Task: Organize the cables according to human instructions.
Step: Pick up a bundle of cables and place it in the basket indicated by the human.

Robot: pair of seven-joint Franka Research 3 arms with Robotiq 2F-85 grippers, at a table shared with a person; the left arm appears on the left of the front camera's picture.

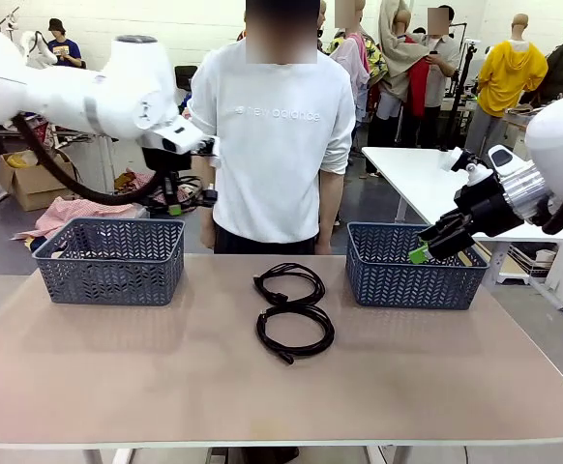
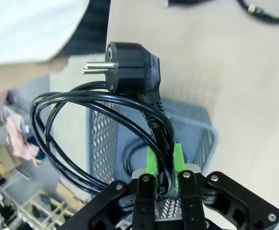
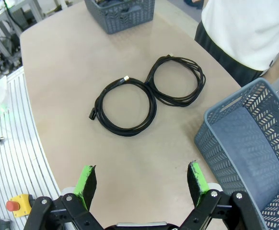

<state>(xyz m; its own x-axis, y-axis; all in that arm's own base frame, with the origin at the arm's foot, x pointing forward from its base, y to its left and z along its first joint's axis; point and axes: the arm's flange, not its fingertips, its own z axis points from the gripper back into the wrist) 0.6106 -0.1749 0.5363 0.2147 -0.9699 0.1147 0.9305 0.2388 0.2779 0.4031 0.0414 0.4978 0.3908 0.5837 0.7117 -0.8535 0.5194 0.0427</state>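
black rubbery cord sits pinched between the green pads of the left gripper, whose jaws are closed tight on it. this held cable hangs as a loose coil. in the left wrist view its plug, with two bare pins, lies at about 11 o'clock from the pads. the gripper hangs above the left basket, a grey-blue mesh one standing toward 9 o'clock from the table's middle. a dark loop shows low inside that basket, but i cannot tell whether it is part of the held coil.

two more cables lie flat near the middle of the tan table. the far cable is one, and the near cable lies just beside it at 6 o'clock. both are coiled in rough rings.

the right gripper has its jaws spread wide with nothing between them. it hovers near the right basket, which stands toward 3 o'clock from the two coils. a person in a white top stands at 12 o'clock behind the table's far edge, arms down.
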